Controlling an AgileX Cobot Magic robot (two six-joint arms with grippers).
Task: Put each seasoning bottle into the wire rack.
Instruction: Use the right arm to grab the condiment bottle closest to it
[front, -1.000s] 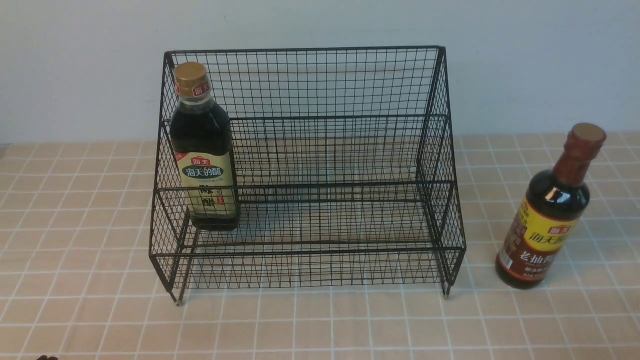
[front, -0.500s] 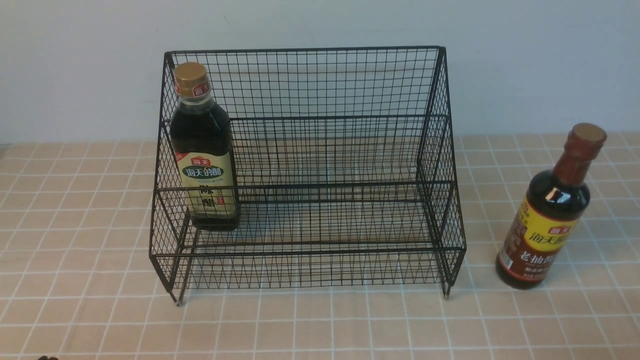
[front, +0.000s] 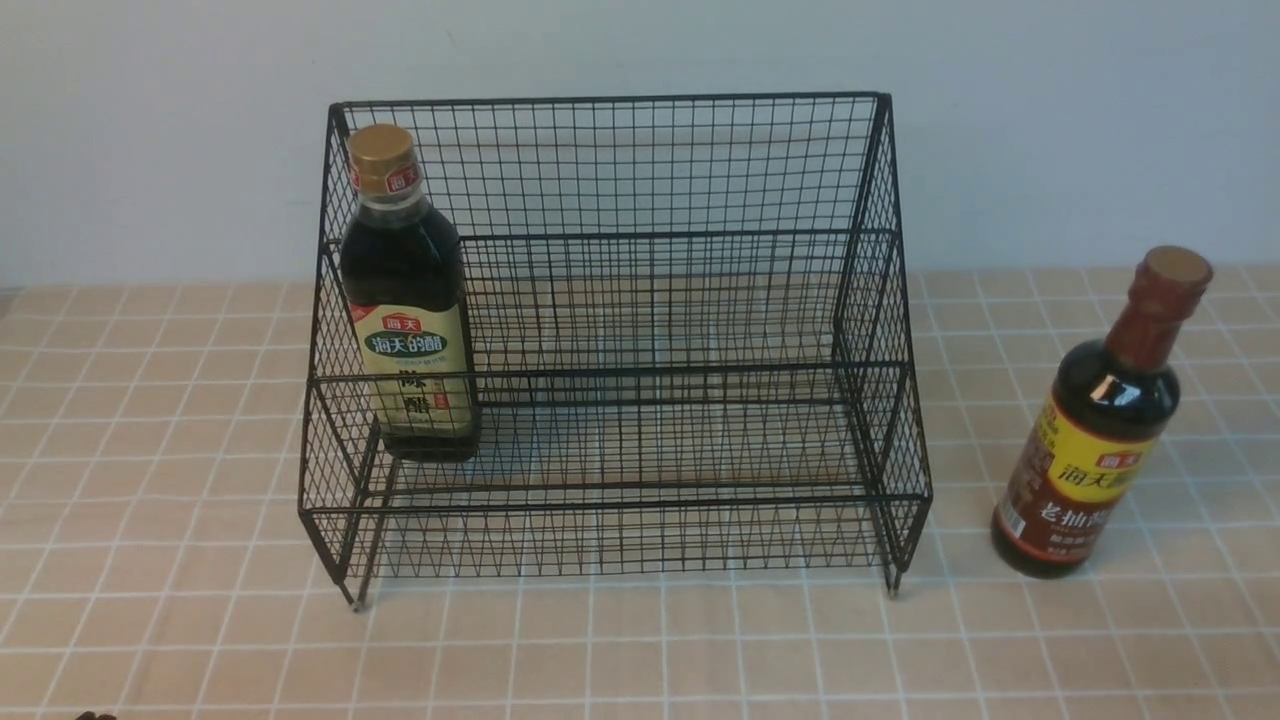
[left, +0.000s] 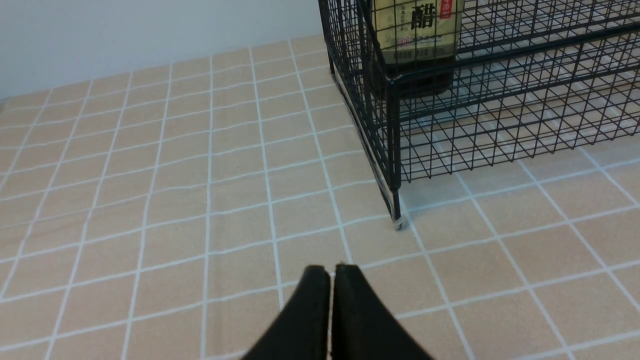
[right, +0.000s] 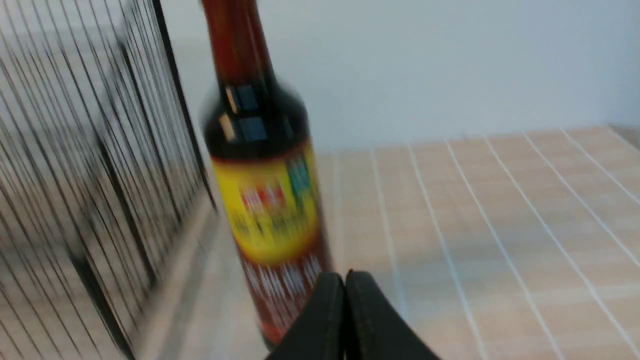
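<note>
— Where do the two bottles stand?
— The gold-capped bottle (front: 405, 300) is upright inside the wire rack (front: 650, 300), at its left end, roughly nine o'clock from the rack's middle. The red-necked bottle (front: 1100, 420) is outside, upright on the tiled table (front: 640, 650), at three o'clock from the rack and clear of its side mesh.
— And the grippers?
— The left gripper (left: 331, 267) has its jaws pressed together with nothing between them. It is over bare tiles, and the rack's front-left foot (left: 397, 222) is a little ahead of it.
— The right one?
— The right gripper (right: 344, 275) is likewise clenched and empty. The red-necked bottle stands just beyond its tips, though that view is blurred.
</note>
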